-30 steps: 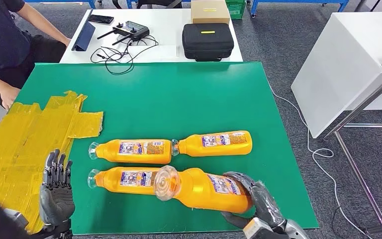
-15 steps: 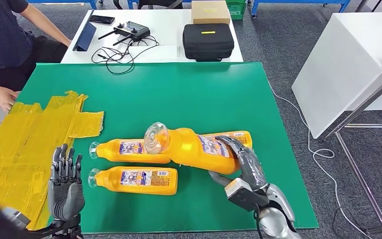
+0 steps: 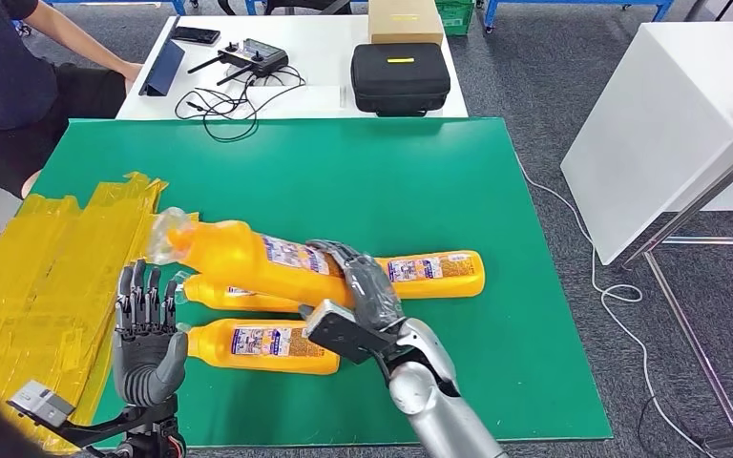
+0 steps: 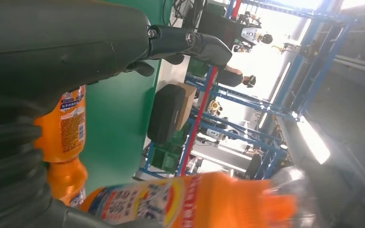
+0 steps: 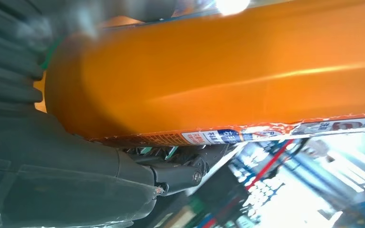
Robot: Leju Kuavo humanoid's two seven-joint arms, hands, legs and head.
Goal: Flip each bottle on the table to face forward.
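My right hand (image 3: 358, 286) grips an orange bottle (image 3: 239, 256) by its base and holds it tilted above the green mat (image 3: 344, 181), its clear cap toward the left. The right wrist view has the same held bottle (image 5: 228, 71) close up against my right hand (image 5: 52, 156). Three more orange bottles lie on their sides: one near the front (image 3: 262, 345), one partly hidden under the held bottle (image 3: 219, 298), one to the right (image 3: 434, 271). My left hand (image 3: 145, 339) stands upright and open beside the front bottle, holding nothing. The left wrist view catches my left hand (image 4: 76, 42) and the held bottle (image 4: 190, 202).
Yellow taped sheets (image 3: 48, 277) cover the mat's left side. A person (image 3: 10, 76) sits at the far left. The white table (image 3: 248, 86) behind holds a black case (image 3: 399, 78), a cardboard box (image 3: 403, 21), a controller (image 3: 251, 59) and cables. Another white table (image 3: 668, 124) stands right.
My right hand has carried the bottle up and to the left, over the other bottles. My left hand has risen and moved slightly right. The person's hand at the left has drawn back.
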